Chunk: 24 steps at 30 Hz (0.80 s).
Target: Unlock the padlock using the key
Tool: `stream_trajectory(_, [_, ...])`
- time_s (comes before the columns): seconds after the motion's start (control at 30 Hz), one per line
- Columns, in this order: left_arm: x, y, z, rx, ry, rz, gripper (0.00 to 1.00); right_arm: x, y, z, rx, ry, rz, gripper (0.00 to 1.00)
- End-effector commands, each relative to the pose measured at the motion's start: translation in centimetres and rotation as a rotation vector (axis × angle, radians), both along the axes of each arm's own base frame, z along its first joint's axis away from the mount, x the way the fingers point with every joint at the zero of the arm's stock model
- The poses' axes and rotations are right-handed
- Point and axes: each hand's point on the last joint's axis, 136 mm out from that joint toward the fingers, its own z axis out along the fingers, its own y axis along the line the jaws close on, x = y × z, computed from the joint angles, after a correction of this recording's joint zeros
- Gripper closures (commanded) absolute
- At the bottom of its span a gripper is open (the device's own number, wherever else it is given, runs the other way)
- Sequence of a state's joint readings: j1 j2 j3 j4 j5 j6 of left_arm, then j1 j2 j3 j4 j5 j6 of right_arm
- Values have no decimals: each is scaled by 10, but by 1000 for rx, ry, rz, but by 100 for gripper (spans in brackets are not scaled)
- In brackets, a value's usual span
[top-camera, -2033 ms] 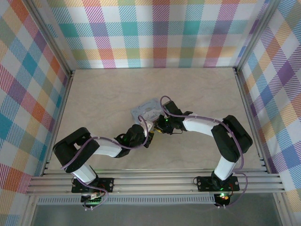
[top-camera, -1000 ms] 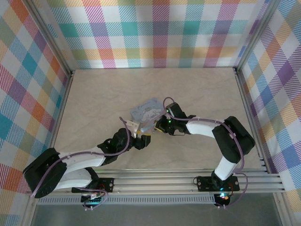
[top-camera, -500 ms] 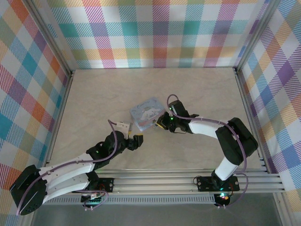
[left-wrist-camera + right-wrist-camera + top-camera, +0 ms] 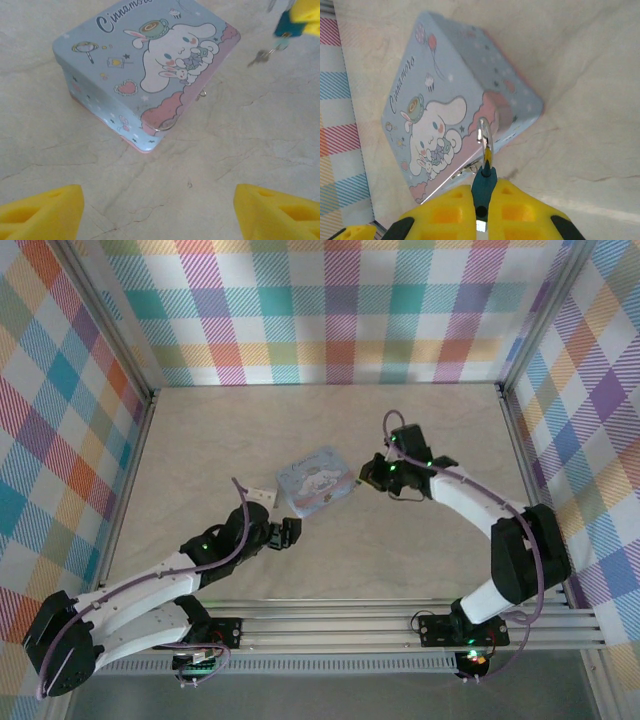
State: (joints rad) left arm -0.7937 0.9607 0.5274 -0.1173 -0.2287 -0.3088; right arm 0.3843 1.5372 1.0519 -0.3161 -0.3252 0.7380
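My right gripper (image 4: 485,194) is shut on the small teal padlock (image 4: 484,181), whose silver shackle (image 4: 484,134) sticks up beyond the yellow fingers. It hangs just off the right corner of the pale blue cartoon tin (image 4: 315,481). In the left wrist view the padlock (image 4: 287,23) shows at the top right with a small grey key (image 4: 259,57) dangling below it. My left gripper (image 4: 157,206) is open over bare table, a short way in front of the tin (image 4: 150,65) and touching nothing. From above, the left gripper (image 4: 286,533) lies near-left of the tin and the right gripper (image 4: 369,476) to its right.
The tin's metal hasp loop (image 4: 164,125) is free at its near pink edge. Plaid walls (image 4: 330,310) close in the beige table (image 4: 220,430) on three sides. The aluminium rails (image 4: 330,625) run along the near edge.
The right gripper has drawn back to the right, away from the tin, with the padlock. The left arm has pulled back toward the near left and its jaws have widened.
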Motion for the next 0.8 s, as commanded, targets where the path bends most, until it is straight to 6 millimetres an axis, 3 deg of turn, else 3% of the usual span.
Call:
stream_trajectory(0.0, [1, 3, 0, 58, 43, -12, 21, -24, -25, -13, -85, 97, 223, 100])
stream_trajectory(0.23, [6, -19, 4, 2, 100, -69, 24, 1, -90, -67, -239, 213, 251, 100])
stream_trajectory(0.43, [3, -17, -5, 29, 141, -62, 24, 13, -113, -86, -310, 227, 246, 98])
stream_trajectory(0.5, [3, -15, -7, 31, 143, -54, 24, 15, -117, -88, -338, 222, 256, 90])
stream_trajectory(0.57, [4, -14, -9, 34, 144, -49, 24, 16, -125, -88, -389, 226, 253, 70])
stream_trajectory(0.67, [6, -13, -7, 37, 132, -45, 22, 18, -132, -78, -435, 195, 237, 49])
stream_trajectory(0.77, [15, -4, 3, 37, 106, -18, 17, 21, -134, -57, -449, 116, 212, 38])
